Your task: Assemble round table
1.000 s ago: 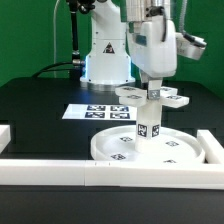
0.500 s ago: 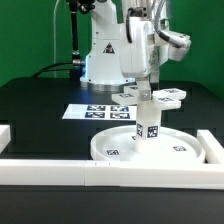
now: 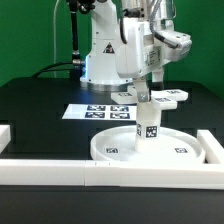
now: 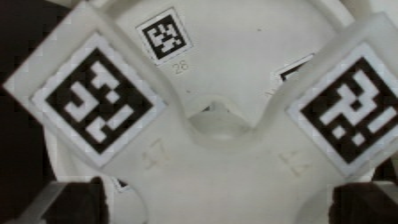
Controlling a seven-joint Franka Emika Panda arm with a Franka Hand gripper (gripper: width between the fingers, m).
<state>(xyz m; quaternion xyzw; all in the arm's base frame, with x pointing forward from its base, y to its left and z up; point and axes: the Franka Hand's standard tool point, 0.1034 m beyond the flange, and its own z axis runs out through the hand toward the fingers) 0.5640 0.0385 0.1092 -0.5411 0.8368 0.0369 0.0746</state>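
Observation:
The large round disc lies flat against the front rail. The short cylinder leg stands upright in its middle. The cross-shaped base sits on top of the leg with its tagged lobes sticking out to both sides. My gripper comes straight down onto it and is open around the base. In the wrist view the base fills the picture between the dark fingers, with my gripper over its middle. The joint between base and leg is hidden.
The marker board lies behind the disc. A long white rail runs along the front. Another rail piece stands at the exterior view's right and a short one at its left. The arm's pedestal is behind.
My wrist has turned about the vertical axis over the leg, and the base's lobes have turned with it. The disc and leg have turned on the spot too.

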